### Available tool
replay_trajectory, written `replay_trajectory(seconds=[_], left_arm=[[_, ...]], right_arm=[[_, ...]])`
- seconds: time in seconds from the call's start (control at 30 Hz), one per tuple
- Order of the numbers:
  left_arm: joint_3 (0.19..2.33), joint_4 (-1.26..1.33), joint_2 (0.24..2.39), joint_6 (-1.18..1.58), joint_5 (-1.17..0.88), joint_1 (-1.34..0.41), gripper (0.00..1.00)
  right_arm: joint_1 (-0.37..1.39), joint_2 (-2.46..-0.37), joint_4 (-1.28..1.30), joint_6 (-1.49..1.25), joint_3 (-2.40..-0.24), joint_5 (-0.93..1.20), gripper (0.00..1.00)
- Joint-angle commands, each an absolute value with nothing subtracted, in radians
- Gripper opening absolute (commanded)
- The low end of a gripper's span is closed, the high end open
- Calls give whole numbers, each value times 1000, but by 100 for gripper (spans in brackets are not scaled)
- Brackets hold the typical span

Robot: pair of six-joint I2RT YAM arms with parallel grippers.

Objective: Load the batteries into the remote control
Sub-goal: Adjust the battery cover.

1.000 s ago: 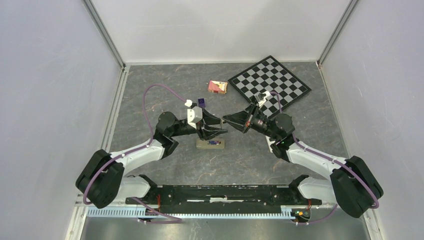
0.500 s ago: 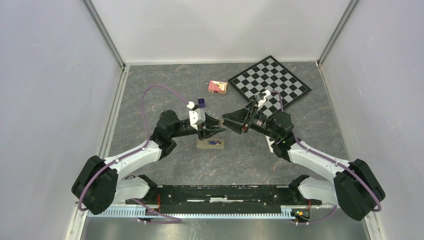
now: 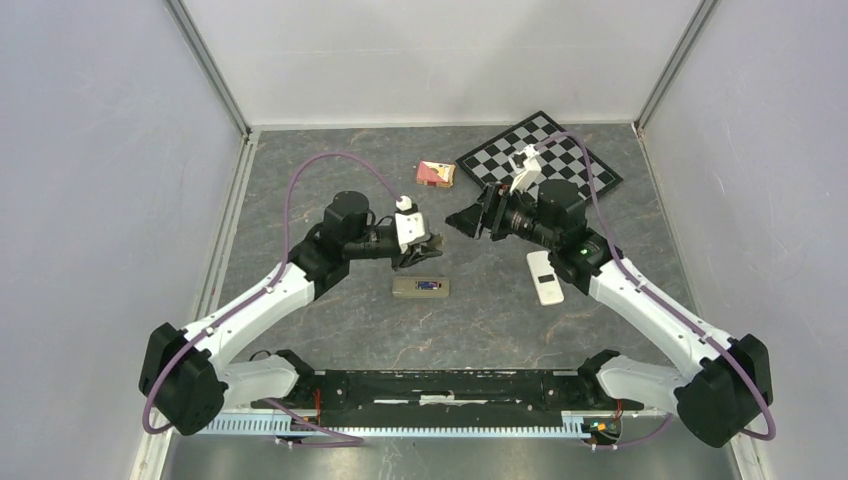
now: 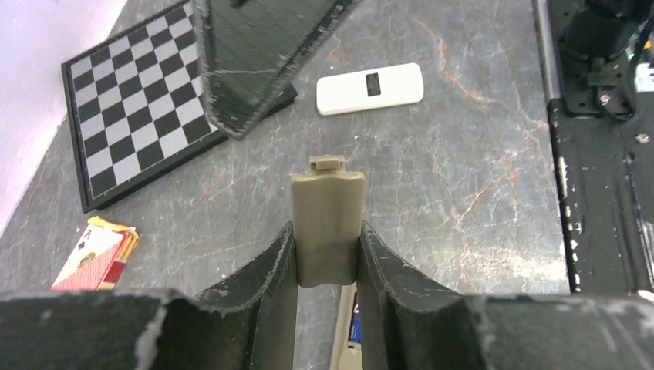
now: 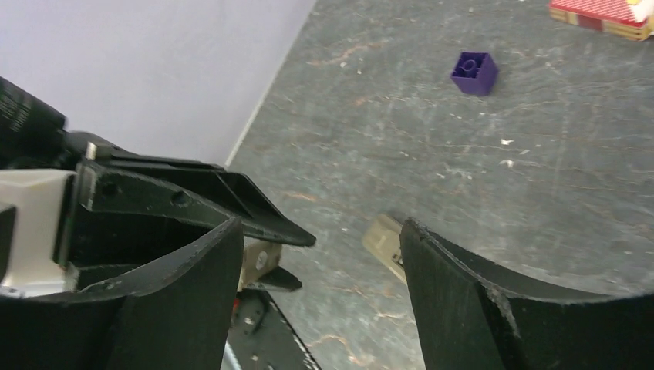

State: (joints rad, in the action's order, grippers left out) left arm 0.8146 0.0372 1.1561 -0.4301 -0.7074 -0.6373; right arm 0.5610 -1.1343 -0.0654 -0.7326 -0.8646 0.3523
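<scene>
Checkered black-and-white board (image 3: pixel 545 160), olive-tan remote control (image 3: pixel 421 287) and cover (image 4: pixel 328 223), white remote (image 4: pixel 370 89), purple block (image 5: pixel 474 73).

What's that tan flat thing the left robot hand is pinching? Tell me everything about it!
It is a flat lid, dull olive-tan and plastic-looking, with rounded corners and a little tab on its far end. The left gripper has its jaws shut on its near sides, holding it above the table.

Card box (image 4: pixel 92 262), 8 o'clock on counter in left wrist view: letter "A" at corner of white face; small suit mark beneath, too small to name.
White remote (image 4: pixel 370 88), 12 o'clock: dark label, print too small to read.
Battery (image 3: pixel 428 286) in olive remote (image 3: pixel 404 288): blue wrapper, lettering illegible.
Battery cover (image 4: pixel 327 223) in left jaws: no print legible.
</scene>
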Motion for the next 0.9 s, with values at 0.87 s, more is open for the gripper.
replay_trajectory(seconds=[0.87], left_arm=[[1020,-334,1283,-675,-628,-663,23]], right_arm=[[643,-1244,-58,-673,-860,478,41]])
